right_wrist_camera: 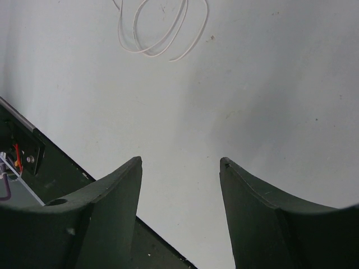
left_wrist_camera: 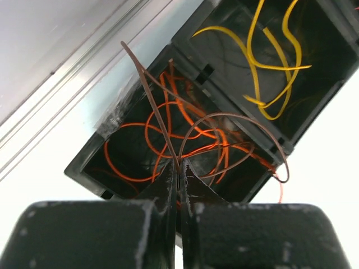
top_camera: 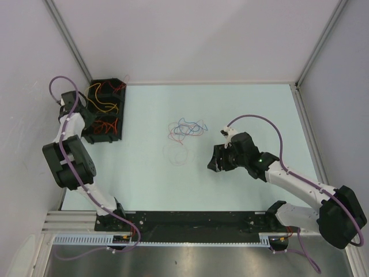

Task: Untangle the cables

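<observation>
Thin loose cables (top_camera: pixel 186 128), red, blue and dark, lie tangled at the table's middle, with a pale cable (top_camera: pixel 176 154) (right_wrist_camera: pixel 162 33) looped just in front of them. At the far left a black compartment box (top_camera: pixel 122 112) (left_wrist_camera: pixel 95 137) holds yellow cables (top_camera: pixel 101 98) (left_wrist_camera: pixel 275 61) and orange cables (top_camera: pixel 106 124) (left_wrist_camera: pixel 168 134). My left gripper (top_camera: pixel 86 118) (left_wrist_camera: pixel 178 163) hangs over the orange compartment, shut on a brown cable (left_wrist_camera: pixel 224 115) that arcs up and out over the box. My right gripper (top_camera: pixel 214 164) (right_wrist_camera: pixel 180 161) stands open and holds nothing, right of the pale cable and apart from it.
White enclosure walls and an aluminium frame close in the table on the left, back and right. A black rail (top_camera: pixel 190 222) runs along the near edge between the arm bases. The box sits close to the left wall.
</observation>
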You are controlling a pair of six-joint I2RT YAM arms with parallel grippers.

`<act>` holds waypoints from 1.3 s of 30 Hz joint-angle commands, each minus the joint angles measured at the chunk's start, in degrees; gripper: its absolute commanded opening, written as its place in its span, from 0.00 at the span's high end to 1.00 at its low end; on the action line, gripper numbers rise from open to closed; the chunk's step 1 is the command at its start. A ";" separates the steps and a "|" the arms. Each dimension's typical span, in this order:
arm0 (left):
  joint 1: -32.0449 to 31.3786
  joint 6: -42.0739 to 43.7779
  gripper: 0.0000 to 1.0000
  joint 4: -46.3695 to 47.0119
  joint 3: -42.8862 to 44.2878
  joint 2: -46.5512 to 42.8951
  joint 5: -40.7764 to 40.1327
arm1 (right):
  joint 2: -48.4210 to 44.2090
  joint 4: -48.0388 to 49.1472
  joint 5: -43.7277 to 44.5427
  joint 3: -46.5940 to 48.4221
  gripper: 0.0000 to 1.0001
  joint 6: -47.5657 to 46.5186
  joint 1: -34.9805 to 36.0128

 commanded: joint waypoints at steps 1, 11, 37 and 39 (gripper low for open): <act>0.17 1.65 0.94 -3.13 1.78 0.37 -2.84 | -0.30 2.18 -1.07 -0.49 0.38 -0.12 -0.66; -1.23 3.50 0.48 -1.65 -2.09 -8.23 -4.61 | -0.39 3.06 -2.30 -0.66 0.38 0.14 -1.37; -37.52 7.54 0.07 -10.67 -12.38 -35.41 -1.53 | 10.32 2.71 1.31 6.10 0.37 2.86 -1.37; -41.72 9.03 0.07 -13.67 -12.11 -35.05 -1.53 | 12.25 2.44 1.66 7.68 0.38 3.04 -1.19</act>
